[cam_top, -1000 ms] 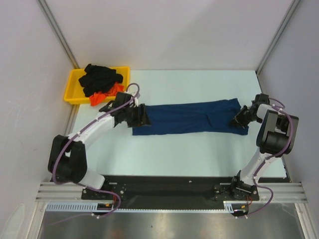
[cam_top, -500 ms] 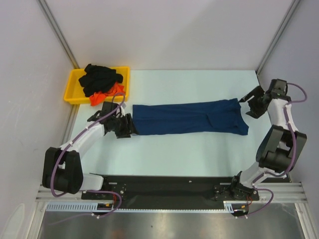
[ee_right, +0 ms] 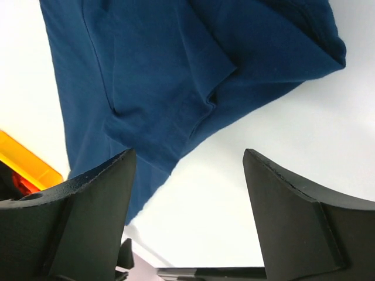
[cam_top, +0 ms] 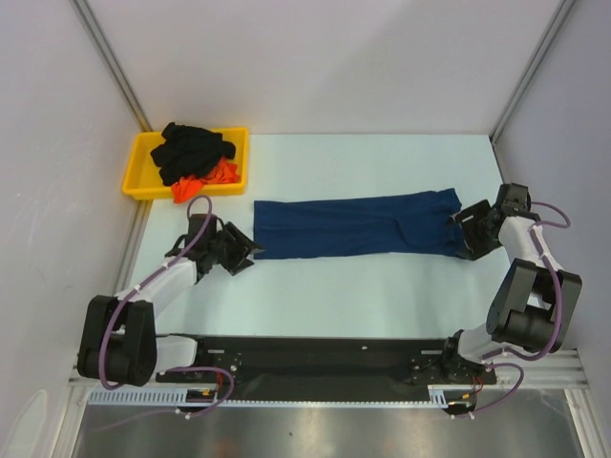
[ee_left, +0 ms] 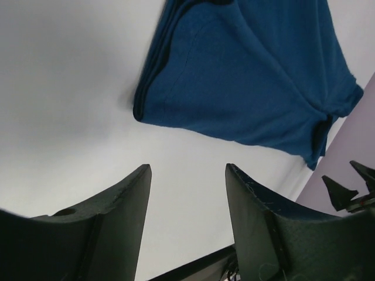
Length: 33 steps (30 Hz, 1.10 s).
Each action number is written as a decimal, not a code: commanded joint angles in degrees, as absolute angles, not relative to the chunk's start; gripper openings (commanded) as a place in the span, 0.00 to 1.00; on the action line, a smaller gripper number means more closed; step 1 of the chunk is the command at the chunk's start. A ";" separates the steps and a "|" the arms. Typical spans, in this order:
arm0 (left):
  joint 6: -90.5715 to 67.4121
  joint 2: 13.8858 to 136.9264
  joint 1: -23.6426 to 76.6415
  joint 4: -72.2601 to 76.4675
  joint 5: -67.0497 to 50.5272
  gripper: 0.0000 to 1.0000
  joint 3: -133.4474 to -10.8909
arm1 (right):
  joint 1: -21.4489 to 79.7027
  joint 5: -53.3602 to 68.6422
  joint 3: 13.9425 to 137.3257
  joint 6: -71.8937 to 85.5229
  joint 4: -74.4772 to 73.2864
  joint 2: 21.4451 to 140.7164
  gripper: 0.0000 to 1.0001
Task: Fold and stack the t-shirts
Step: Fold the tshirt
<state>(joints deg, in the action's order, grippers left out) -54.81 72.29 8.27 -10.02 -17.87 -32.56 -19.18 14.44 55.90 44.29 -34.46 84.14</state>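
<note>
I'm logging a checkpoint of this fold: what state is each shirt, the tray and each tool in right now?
navy t-shirt: folded into a long strip, lying flat, unheld.
black t-shirt: crumpled, on top in the tray.
orange-red t-shirt: crumpled, partly under the black one.
yellow tray: holding both crumpled shirts.
left tool: open, empty, just off the strip's left end.
right tool: open, empty, at the strip's right end.

Pale table [cam_top: 382, 286], grey walls [cam_top: 334, 57]

Worktop [cam_top: 382, 162] open near and far of navy t-shirt [cam_top: 353, 226]; heaped yellow tray [cam_top: 135, 177] blocks beyond its left end
</note>
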 commanded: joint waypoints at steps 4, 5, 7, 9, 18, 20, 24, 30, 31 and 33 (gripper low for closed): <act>-63.19 73.91 7.47 -6.34 -14.33 0.58 -30.50 | -20.74 16.87 55.02 47.46 -29.89 84.46 0.80; -63.80 74.87 7.64 -6.15 -14.15 0.56 -30.67 | -21.00 17.05 55.11 47.46 -30.06 84.55 0.80; -64.07 76.19 7.73 -9.29 -12.76 0.55 -32.51 | -21.09 18.18 55.02 47.72 -29.19 84.90 0.80; -64.33 77.60 7.73 -10.19 -12.04 0.55 -33.22 | -21.18 18.98 55.63 47.81 -29.00 85.08 0.81; -66.09 83.22 7.73 -4.75 -10.46 0.52 -33.92 | -21.09 19.68 56.26 44.12 -31.73 82.36 0.83; -65.57 84.02 7.73 -4.22 -10.11 0.52 -34.63 | -21.09 20.21 54.68 43.07 -31.47 81.57 0.83; -65.48 86.31 7.65 -4.39 -10.81 0.48 -36.03 | -21.18 19.07 51.34 41.49 -32.96 78.84 0.83; -66.27 85.43 7.65 -4.31 -10.28 0.41 -33.67 | -22.23 19.16 48.34 43.76 -32.09 78.04 0.83; -65.66 85.86 7.65 -3.96 -10.46 0.37 -33.84 | -22.32 19.42 48.25 44.03 -32.08 78.13 0.83; -65.04 87.88 7.47 -3.78 -11.16 0.32 -35.15 | -22.59 19.25 47.90 44.21 -31.73 78.40 0.82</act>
